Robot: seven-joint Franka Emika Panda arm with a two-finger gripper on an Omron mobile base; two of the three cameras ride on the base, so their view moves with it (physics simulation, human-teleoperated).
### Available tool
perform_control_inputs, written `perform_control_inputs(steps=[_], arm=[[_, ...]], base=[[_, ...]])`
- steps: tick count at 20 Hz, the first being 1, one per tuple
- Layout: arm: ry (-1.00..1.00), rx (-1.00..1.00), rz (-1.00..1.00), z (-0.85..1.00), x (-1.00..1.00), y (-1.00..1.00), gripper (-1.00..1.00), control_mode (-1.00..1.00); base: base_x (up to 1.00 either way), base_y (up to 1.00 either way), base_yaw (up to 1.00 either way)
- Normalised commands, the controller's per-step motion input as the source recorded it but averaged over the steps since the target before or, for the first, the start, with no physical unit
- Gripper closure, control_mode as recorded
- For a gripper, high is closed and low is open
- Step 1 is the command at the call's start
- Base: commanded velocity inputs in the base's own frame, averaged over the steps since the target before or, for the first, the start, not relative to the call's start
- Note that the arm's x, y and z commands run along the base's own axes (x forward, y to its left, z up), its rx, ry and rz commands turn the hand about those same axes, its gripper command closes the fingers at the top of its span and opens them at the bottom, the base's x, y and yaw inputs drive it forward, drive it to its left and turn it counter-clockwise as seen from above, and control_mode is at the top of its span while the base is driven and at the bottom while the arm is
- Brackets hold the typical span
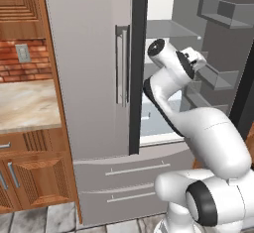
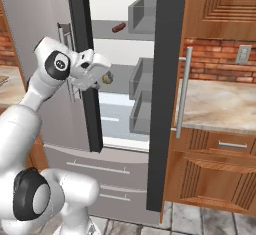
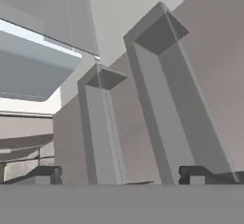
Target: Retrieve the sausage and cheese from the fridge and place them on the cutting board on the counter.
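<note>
The fridge (image 1: 89, 78) has its left door shut and its right door (image 2: 167, 79) swung open. The sausage (image 2: 119, 27) lies on the upper shelf, small and dark reddish-brown. A small yellow-brown lump (image 2: 106, 78), apparently the cheese, sits lower down, just past my hand. My gripper (image 2: 101, 69) reaches into the open half at mid height, below the sausage. In the hand view my gripper (image 3: 121, 175) is open, its fingertips (image 3: 47, 174) wide apart with nothing between them, facing the grey door bins (image 3: 157, 99). The cutting board is out of view.
The counter (image 1: 25, 103) runs left of the fridge, with wooden cabinets (image 1: 30, 177) under it. More counter (image 2: 220, 104) lies behind the open door. Grey bins (image 2: 142, 14) line the door's inside. Freezer drawers (image 1: 129, 177) sit below.
</note>
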Motion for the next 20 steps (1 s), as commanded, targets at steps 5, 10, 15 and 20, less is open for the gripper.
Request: perform_control_inputs(steps=[5, 10, 15, 20], arm=[[-0.19, 0.26, 0.03, 0.13, -0.4, 1.0, -1.0, -1.0], [-0.19, 0.4, 0.08, 0.12, -0.29, 0.93, -1.0, -1.0], [-0.11, 0.43, 0.09, 0.15, -0.06, 0.66, -1.0, -1.0], [-0.08, 0.23, 0.04, -0.01, 0.16, 0.04, -1.0, -1.0]], base=[[0.0, 0.0, 0.0], [0.0, 0.0, 0.0], [0.0, 0.0, 0.0], [0.0, 0.0, 0.0]])
